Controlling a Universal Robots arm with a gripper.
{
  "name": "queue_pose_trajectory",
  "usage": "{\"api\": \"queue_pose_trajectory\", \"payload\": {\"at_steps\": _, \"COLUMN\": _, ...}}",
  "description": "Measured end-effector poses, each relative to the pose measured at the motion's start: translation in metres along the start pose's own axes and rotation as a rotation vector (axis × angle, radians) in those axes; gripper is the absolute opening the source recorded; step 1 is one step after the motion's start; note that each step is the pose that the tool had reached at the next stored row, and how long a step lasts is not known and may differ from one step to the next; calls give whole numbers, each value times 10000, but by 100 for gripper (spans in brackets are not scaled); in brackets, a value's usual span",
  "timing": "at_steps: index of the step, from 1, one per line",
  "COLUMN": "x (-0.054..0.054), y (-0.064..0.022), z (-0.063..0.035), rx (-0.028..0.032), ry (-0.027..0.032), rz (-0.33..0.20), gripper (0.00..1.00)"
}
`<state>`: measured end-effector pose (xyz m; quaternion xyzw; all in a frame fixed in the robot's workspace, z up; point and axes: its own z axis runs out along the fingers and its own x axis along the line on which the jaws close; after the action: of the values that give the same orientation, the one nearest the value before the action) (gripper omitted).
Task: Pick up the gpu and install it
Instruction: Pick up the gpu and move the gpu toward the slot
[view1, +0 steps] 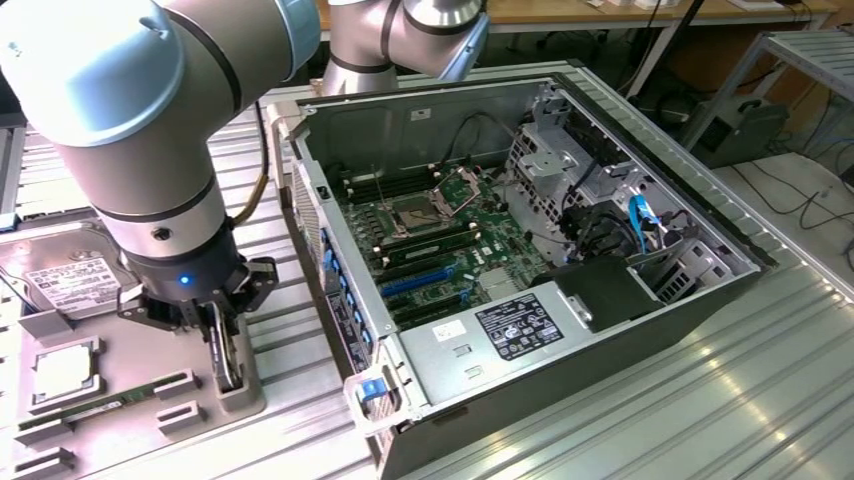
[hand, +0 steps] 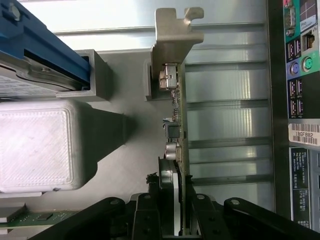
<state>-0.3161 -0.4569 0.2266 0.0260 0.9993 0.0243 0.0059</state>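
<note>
Clamped shut, the black gripper (hand: 175, 202) is seen holding the flat green gpu card with silver end bracket (hand: 178, 125) on edge at the grey plastic tray (view1: 114, 438); a straight, untilted lift is advised.

gpu (hand: 176, 131): green board edge, dull silver end bracket.
gripper (hand: 175, 206): black.
arm (view1: 134, 120): pale silver-grey, black wrist, small blue light.
motherboard (view1: 447, 235): green, blue slots.
case (view1: 641, 350): black outside, bare grey metal inside.
table (view1: 761, 400): ribbed silver.
hard drive (view1: 64, 285): silver, white label.
</note>
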Motion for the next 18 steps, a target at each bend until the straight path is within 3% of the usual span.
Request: {"api": "queue_pose_trajectory", "payload": {"at_steps": 18, "x": -3, "y": 12, "z": -242, "rx": -9, "ry": -1, "rz": 0, "gripper": 28}}
